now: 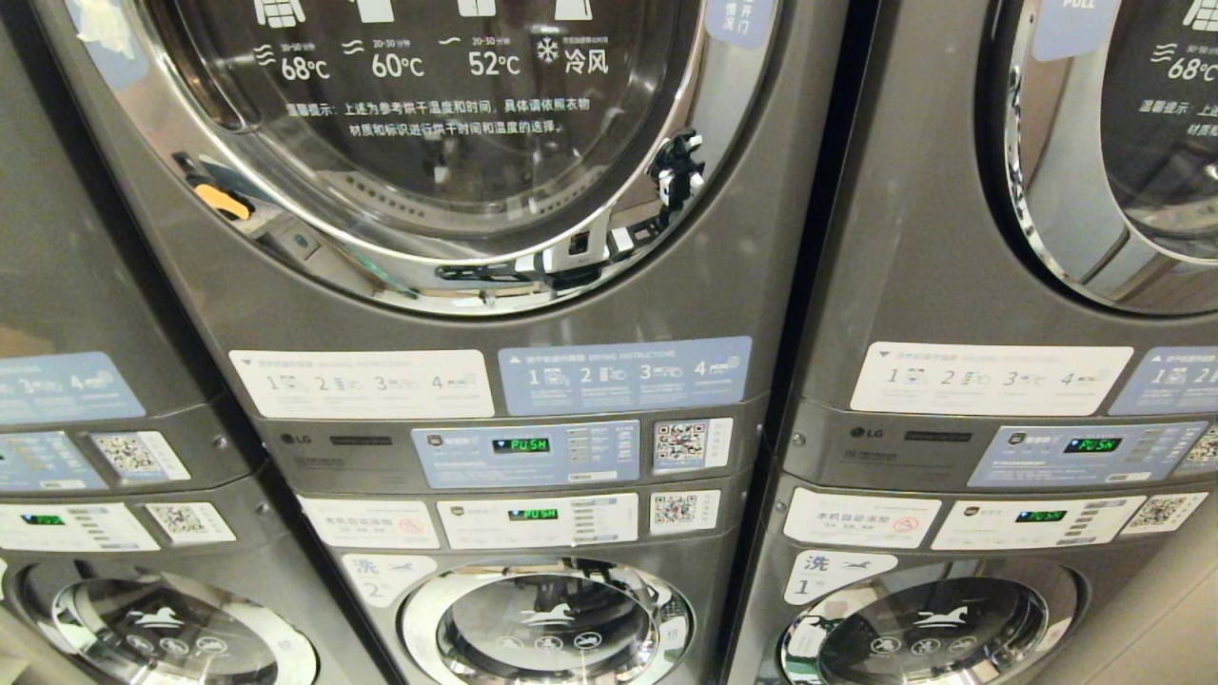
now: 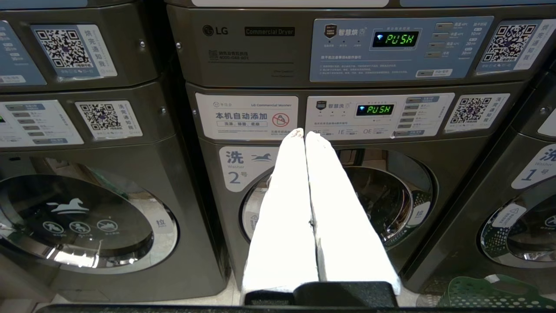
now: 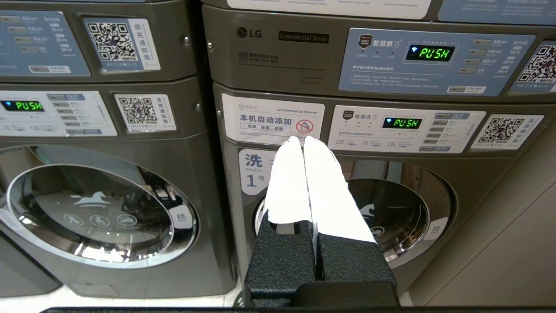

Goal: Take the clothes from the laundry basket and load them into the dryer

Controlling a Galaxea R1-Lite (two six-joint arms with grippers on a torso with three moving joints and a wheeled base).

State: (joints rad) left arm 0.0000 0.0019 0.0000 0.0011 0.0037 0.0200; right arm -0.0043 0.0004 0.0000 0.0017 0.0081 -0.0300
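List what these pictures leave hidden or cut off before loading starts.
- Laundry basket: left wrist view shows only a green corner, cut off by the frame edge; any clothes are unseen.
- Dryer door: head view cuts off its top.
- Left gripper and right gripper: outside the head view.

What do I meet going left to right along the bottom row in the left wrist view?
Left washer door → washer 2 label → left end effector → washer 2 door → green basket → washer 1 label.
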